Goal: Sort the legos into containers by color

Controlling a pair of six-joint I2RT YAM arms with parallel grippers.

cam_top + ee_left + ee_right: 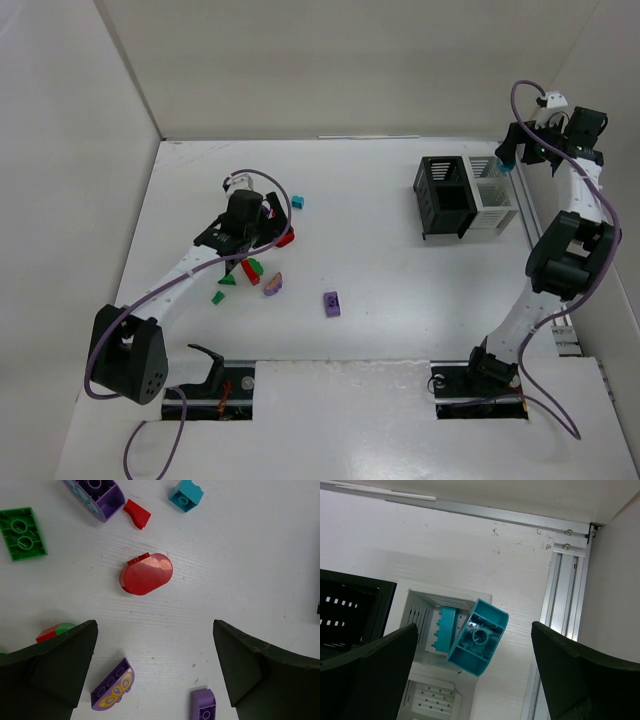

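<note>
Legos [254, 267] lie loose on the tabletop [380, 290] beneath the left tool [155, 622]. Its jaws gape wide just short of a red rounded brick [146, 574], seemingly lined up to straddle it. The right tool [475, 627], likewise released, hangs over the white container [417, 611]. Below its jaws a teal brick [479, 645] tilts at the rim, falling or lodged, I cannot tell. A black container [350, 605] adjoins the white one.

top: overhead, whole bench [380, 300] | left wrist: close, down on legos [146, 574] | right wrist: close over containers [420, 611] | both within top
</note>
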